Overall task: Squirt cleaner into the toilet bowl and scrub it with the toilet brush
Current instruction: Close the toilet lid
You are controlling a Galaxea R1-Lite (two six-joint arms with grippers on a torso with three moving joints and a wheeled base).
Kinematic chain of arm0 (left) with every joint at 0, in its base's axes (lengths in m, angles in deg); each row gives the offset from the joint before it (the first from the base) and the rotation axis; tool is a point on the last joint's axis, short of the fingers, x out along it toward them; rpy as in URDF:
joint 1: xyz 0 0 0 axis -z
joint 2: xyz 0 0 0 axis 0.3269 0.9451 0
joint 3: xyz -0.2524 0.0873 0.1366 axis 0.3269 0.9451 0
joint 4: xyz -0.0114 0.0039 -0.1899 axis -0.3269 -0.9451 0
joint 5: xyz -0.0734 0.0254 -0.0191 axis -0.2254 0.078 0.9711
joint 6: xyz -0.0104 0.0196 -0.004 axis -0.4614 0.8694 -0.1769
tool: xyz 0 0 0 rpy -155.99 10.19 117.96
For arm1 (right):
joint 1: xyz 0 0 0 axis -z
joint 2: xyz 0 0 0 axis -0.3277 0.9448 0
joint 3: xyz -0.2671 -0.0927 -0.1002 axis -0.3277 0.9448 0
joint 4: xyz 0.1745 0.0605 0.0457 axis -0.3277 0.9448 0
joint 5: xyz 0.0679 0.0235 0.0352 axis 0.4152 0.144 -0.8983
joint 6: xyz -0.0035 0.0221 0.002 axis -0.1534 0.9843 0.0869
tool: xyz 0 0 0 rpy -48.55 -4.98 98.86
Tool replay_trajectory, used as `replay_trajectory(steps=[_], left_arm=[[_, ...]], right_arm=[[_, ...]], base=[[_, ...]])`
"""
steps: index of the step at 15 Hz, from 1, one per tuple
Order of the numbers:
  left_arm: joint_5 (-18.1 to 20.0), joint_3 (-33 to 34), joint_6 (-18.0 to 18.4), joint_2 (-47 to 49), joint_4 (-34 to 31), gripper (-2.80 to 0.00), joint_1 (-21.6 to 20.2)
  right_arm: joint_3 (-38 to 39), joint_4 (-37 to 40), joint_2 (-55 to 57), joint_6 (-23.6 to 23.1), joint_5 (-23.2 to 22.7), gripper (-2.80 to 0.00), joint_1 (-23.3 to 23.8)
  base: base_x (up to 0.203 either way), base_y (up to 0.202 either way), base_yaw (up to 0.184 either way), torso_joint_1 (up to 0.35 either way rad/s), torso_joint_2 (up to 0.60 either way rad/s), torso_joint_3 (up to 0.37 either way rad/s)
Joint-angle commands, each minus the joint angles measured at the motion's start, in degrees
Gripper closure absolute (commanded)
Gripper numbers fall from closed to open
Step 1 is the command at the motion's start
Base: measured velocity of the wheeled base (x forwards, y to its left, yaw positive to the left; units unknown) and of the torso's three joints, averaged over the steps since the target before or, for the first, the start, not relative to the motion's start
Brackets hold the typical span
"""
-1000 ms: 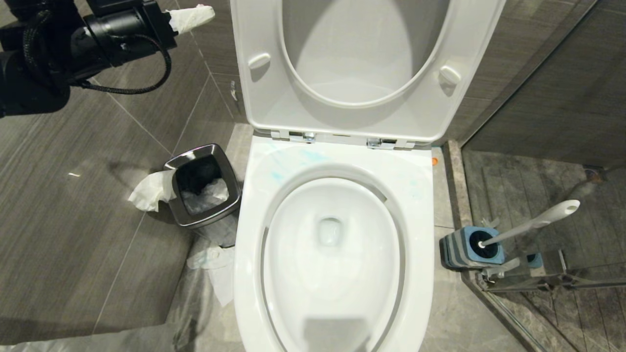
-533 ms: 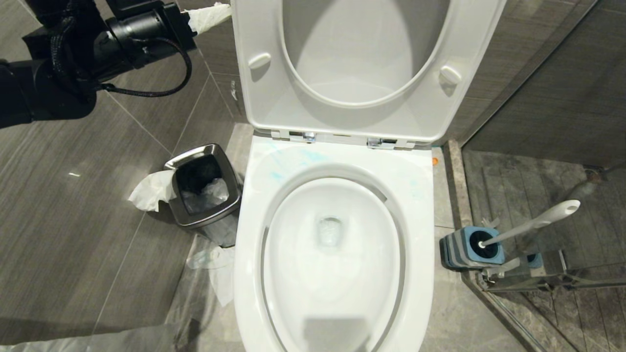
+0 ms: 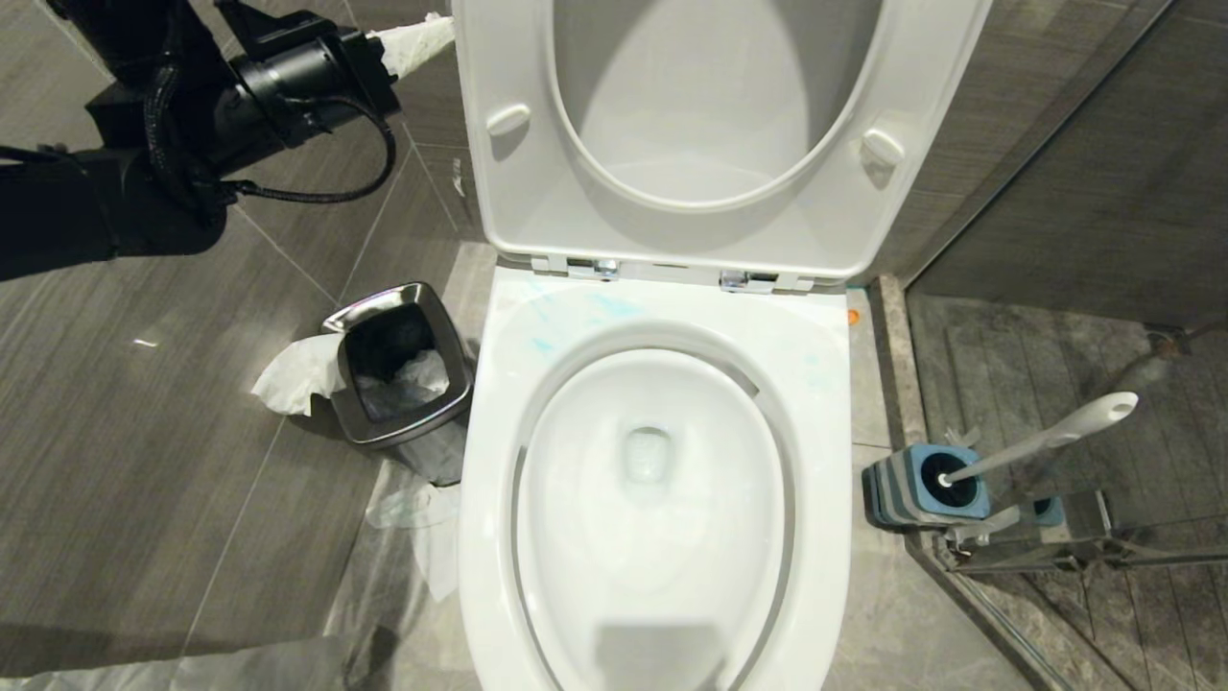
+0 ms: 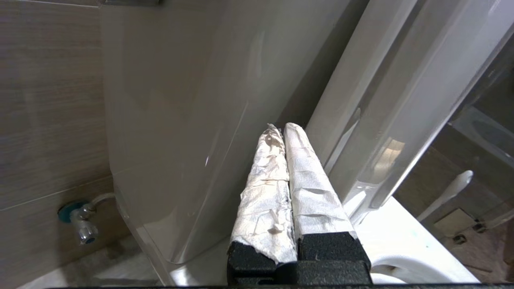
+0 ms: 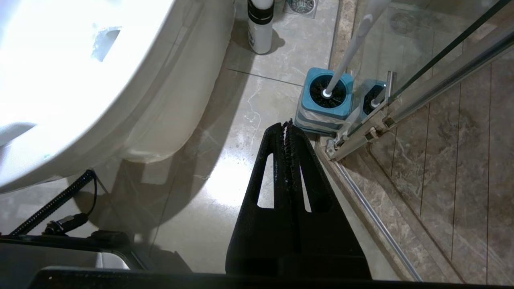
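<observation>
The white toilet bowl fills the middle of the head view, seat and lid raised. Pale teal streaks of cleaner mark the back left of its rim. The toilet brush leans in its blue holder on the floor at the right. My left gripper is up at the top left beside the raised lid's edge; its paper-wrapped fingers are shut on nothing, pointing between tank and lid. My right gripper hangs shut and empty above the floor, short of the brush and holder.
A square steel bin with tissue stands left of the bowl, more tissue on the floor beside it. A white bottle stands on the floor by the toilet's base. A glass shower partition with a metal rail borders the right. A water valve sits by the tank.
My left arm has swung right, bringing its wrapped fingers up against the raised lid's left edge. The right gripper and the brush have not moved.
</observation>
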Motion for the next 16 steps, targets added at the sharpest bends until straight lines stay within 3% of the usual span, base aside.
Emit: replay_trajectory(steps=[1, 6, 10, 13, 16], left_arm=[[0.0, 0.0, 0.1, 1.2, 0.6, 0.00, 0.7], [-1.0, 0.0, 0.4, 2.1, 1.3, 0.00, 3.2], [0.3, 0.1, 0.0, 1.4, 0.7, 0.00, 3.9], [2.9, 0.2, -0.1, 1.0, -0.2, 0.00, 4.0], [8.2, 0.4, -2.1, -0.3, -2.1, 0.00, 4.0]], right_arm=[[0.0, 0.0, 0.0, 0.0, 0.0, 0.00, 0.0], [0.0, 0.0, 0.0, 0.0, 0.0, 0.00, 0.0], [0.0, 0.0, 0.0, 0.0, 0.0, 0.00, 0.0], [0.0, 0.0, 0.0, 0.0, 0.0, 0.00, 0.0], [0.0, 0.0, 0.0, 0.0, 0.0, 0.00, 0.0]], base=[[0.000, 0.000, 0.000, 0.000, 0.00, 0.000], [0.000, 0.000, 0.000, 0.000, 0.00, 0.000], [0.000, 0.000, 0.000, 0.000, 0.00, 0.000], [0.000, 0.000, 0.000, 0.000, 0.00, 0.000], [0.000, 0.000, 0.000, 0.000, 0.00, 0.000]])
